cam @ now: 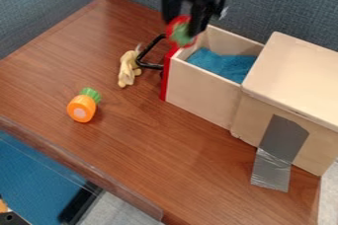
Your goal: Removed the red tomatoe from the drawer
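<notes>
Blue-grey fabric partition [277,2] behind brown wood-grain tabletop [132,132]. Red toy tomato with green centre [180,35] sits high by the far front corner of the open, red-fronted pale wooden drawer [198,88], gripped by the black two-finger gripper [182,23]. Grasp and lift look done; moving clear and release remain. Outward: blue cloth [224,64] inside, orange toy carrot [82,108] on tabletop.
</notes>
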`<state>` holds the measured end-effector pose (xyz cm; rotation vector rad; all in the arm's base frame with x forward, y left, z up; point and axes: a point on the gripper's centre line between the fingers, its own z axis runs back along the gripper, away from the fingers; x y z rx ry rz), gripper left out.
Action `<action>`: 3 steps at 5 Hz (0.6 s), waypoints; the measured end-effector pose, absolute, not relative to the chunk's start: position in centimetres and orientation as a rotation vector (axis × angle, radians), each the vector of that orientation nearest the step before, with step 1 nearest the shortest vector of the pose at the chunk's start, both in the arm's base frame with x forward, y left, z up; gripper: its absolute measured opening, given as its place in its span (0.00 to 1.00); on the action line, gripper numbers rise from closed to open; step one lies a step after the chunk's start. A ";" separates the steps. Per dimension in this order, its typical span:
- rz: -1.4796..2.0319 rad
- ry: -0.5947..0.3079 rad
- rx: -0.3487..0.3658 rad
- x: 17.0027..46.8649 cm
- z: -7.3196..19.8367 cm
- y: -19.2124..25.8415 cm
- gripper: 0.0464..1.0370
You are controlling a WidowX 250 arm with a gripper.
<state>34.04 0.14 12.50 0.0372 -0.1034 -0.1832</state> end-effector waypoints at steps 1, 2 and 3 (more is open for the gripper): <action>-0.211 -0.077 0.072 30.9 9.9 0.4 0.58; -0.230 -0.049 0.078 28.6 6.6 0.5 0.58; -0.271 -0.015 0.112 25.7 3.5 0.4 0.58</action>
